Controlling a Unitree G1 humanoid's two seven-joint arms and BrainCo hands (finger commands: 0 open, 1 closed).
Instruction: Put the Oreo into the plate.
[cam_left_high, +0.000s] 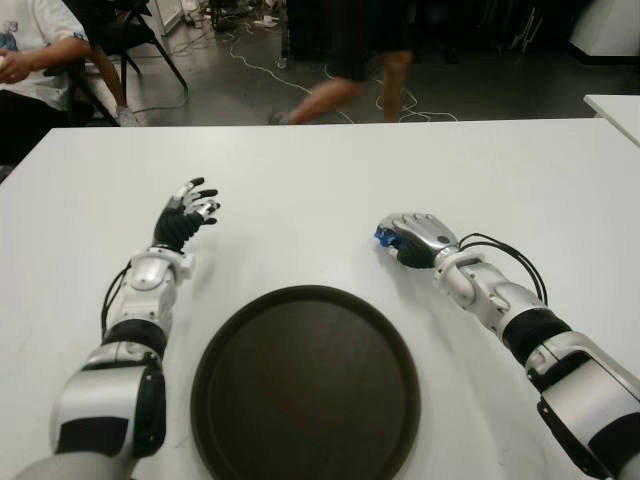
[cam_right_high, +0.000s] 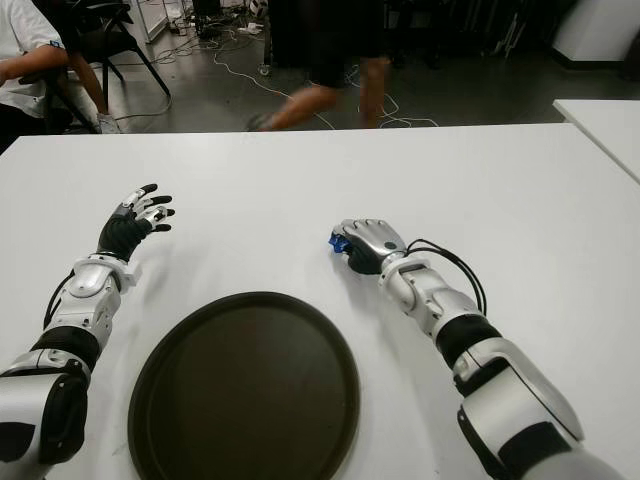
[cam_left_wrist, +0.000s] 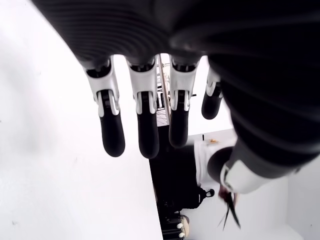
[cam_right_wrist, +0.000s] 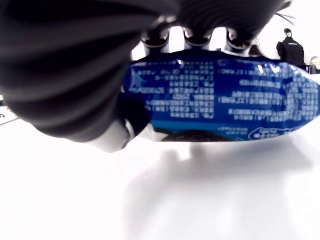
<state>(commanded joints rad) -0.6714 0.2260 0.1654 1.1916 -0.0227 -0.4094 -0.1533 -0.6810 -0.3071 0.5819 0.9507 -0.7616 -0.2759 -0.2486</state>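
A blue Oreo packet (cam_right_wrist: 220, 100) is in my right hand (cam_left_high: 412, 240) a little above the white table (cam_left_high: 330, 180), just beyond the plate's far right rim. The right fingers curl over the packet and close around it; only a blue corner (cam_left_high: 383, 237) shows in the eye views. The plate (cam_left_high: 305, 385) is a round dark brown tray near the table's front edge, and nothing lies in it. My left hand (cam_left_high: 188, 215) shows to the far left of the plate, its fingers (cam_left_wrist: 142, 120) spread and holding nothing.
A second white table's corner (cam_left_high: 615, 105) shows at the far right. Beyond the table's far edge a person walks past (cam_left_high: 340, 90), and another person sits at the far left (cam_left_high: 35, 60) beside a chair. Cables lie on the floor.
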